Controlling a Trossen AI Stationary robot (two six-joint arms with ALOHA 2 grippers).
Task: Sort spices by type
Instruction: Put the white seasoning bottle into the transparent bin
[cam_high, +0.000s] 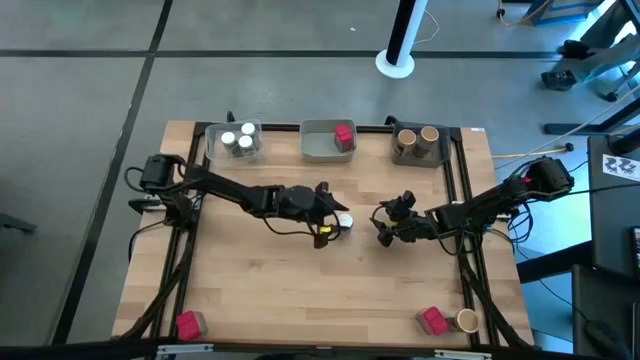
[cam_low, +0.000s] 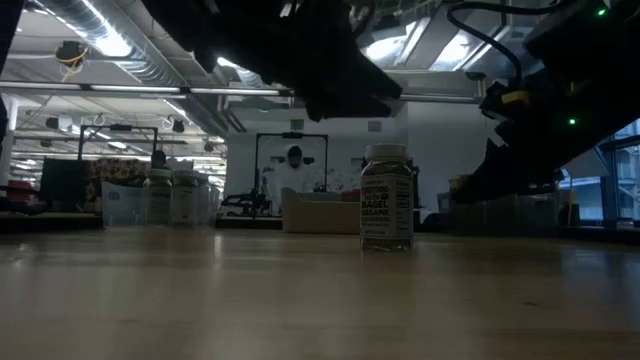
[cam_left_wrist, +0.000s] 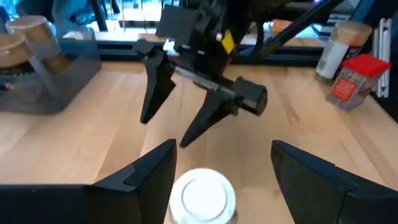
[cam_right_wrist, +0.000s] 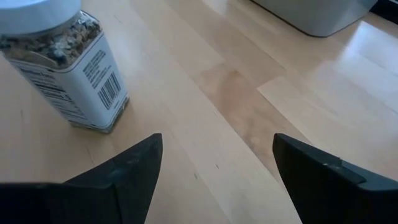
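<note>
White-capped jar (cam_left_wrist: 203, 198) stands on the surface below the left hand's (cam_left_wrist: 222, 180) wide fingers, ungripped; right hand (cam_right_wrist: 217, 171) waits wide nearby. Next: close, lift toward its matching tray (cam_high: 212, 146).

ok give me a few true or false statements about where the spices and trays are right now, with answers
1. The left end effector is open above a white-capped jar standing mid-table. True.
2. The middle tray holds two red packets. False: it holds one red packet.
3. The tray with white-capped jars sits at the back left. True.
4. The right end effector grips a tan jar. False: it is open and holds nothing.
5. A red packet and a tan jar wait side by side at the front right of the table. True.
6. The front left corner has no spices. False: a red packet lies there.
</note>
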